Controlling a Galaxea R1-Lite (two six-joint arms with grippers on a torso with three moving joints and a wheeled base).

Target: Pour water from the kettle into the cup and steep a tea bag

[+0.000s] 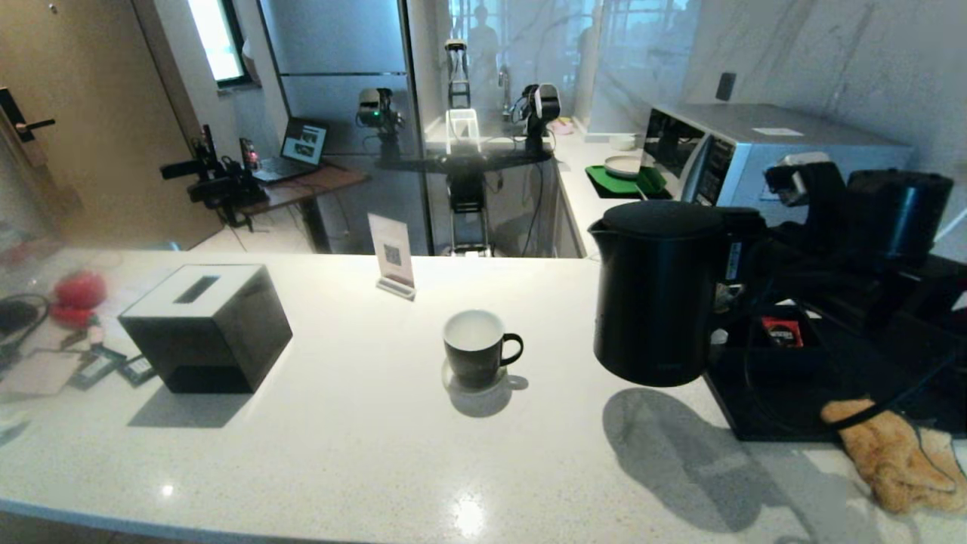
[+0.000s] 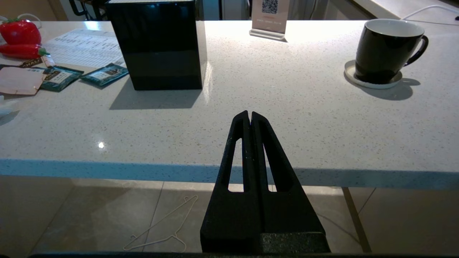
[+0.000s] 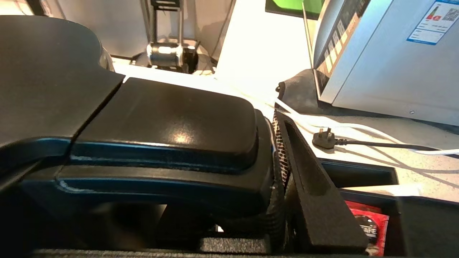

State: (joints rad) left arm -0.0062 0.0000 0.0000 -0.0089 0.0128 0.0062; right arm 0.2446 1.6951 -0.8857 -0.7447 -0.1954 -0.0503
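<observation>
The black kettle [image 1: 657, 295] hangs upright above the white counter [image 1: 363, 446], right of centre, casting a shadow below it. My right gripper [image 1: 749, 253] is shut on its loop handle [image 3: 168, 122]; one finger [image 3: 308, 172] presses the handle's side and the other is hidden. The black cup [image 1: 474, 349], white inside, stands on a small coaster at the counter's middle, left of the kettle, and it also appears in the left wrist view [image 2: 385, 50]. Teal tea bag sachets [image 2: 104, 73] lie left of a black box. My left gripper [image 2: 250, 115] is shut and empty, low at the counter's front edge.
A black box [image 1: 204, 325] stands at the left, a QR sign [image 1: 394, 261] behind the cup. A black tray [image 1: 786, 408] with a red sachet [image 1: 780, 331], an orange cloth [image 1: 891, 453] and a microwave [image 1: 755, 151] crowd the right. A plug and cable [image 3: 322, 138] lie near the tray.
</observation>
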